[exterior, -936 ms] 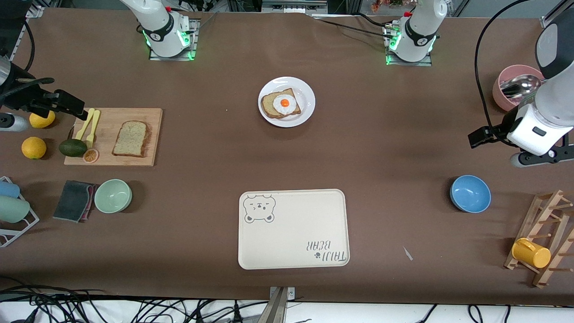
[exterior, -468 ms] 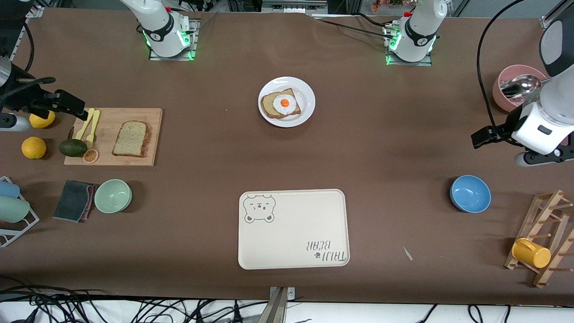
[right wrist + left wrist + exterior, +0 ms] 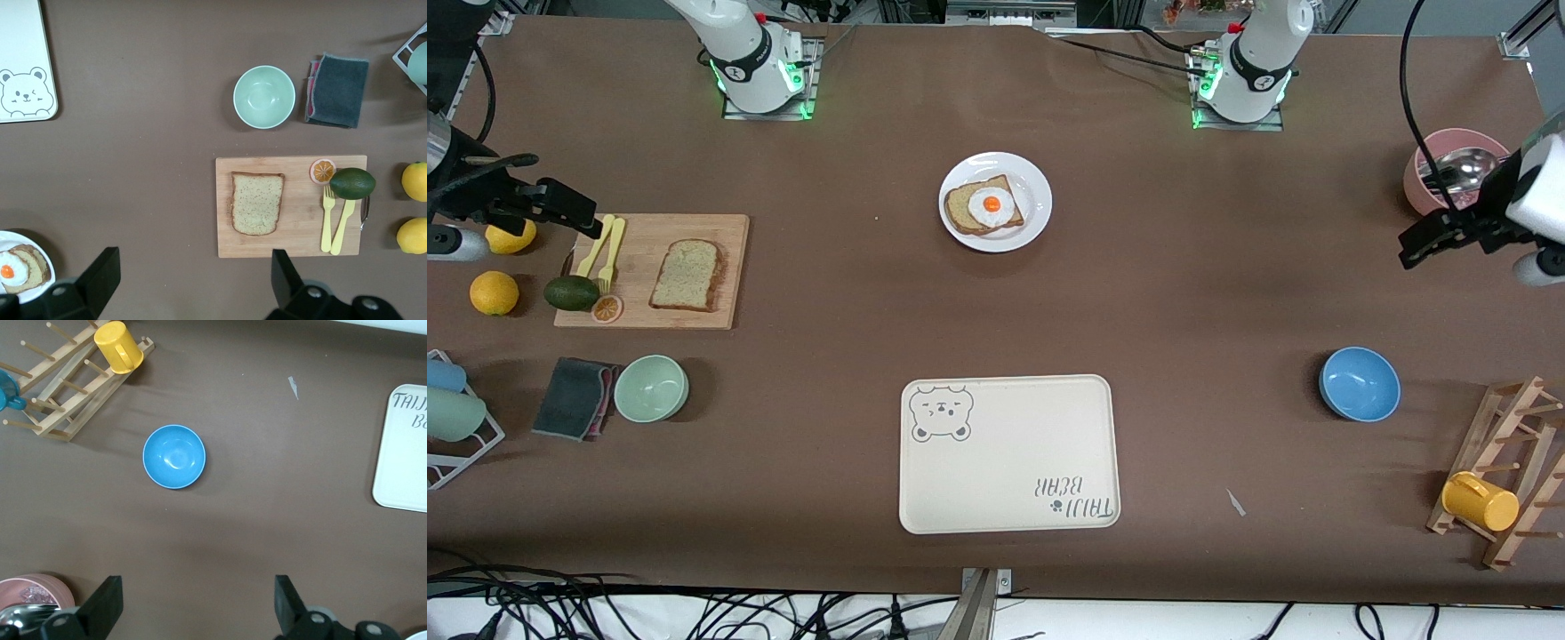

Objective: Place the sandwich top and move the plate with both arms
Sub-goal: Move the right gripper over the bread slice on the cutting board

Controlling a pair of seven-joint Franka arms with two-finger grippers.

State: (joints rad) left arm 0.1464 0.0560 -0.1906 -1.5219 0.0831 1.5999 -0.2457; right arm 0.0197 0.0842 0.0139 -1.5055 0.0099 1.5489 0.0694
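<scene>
The sandwich top (image 3: 686,275), a plain brown slice, lies on a wooden cutting board (image 3: 734,267) toward the right arm's end of the table; the right wrist view also shows this slice (image 3: 256,203). The white plate (image 3: 1039,191) sits mid-table, nearer the robots' bases, and carries an egg-topped slice (image 3: 984,210). My right gripper (image 3: 578,212) hangs open and holding nothing over the board's outer end. In its own wrist view the right gripper (image 3: 193,277) shows wide jaws. My left gripper (image 3: 1416,245) is open in the air beside the pink bowl; in the left wrist view the left gripper (image 3: 198,600) holds nothing.
A cream bear-printed tray (image 3: 1009,453) lies near the front edge. A blue bowl (image 3: 1359,383), a pink bowl with a spoon (image 3: 1427,191) and a wooden rack with a yellow mug (image 3: 1480,500) stand at the left arm's end. A green bowl (image 3: 651,388), cloth, avocado and lemons surround the board, and a fork and a knife lie on it.
The left arm has swung outward and toward the pink bowl, away from the blue bowl. The right arm, the bread and the plate have not moved.
</scene>
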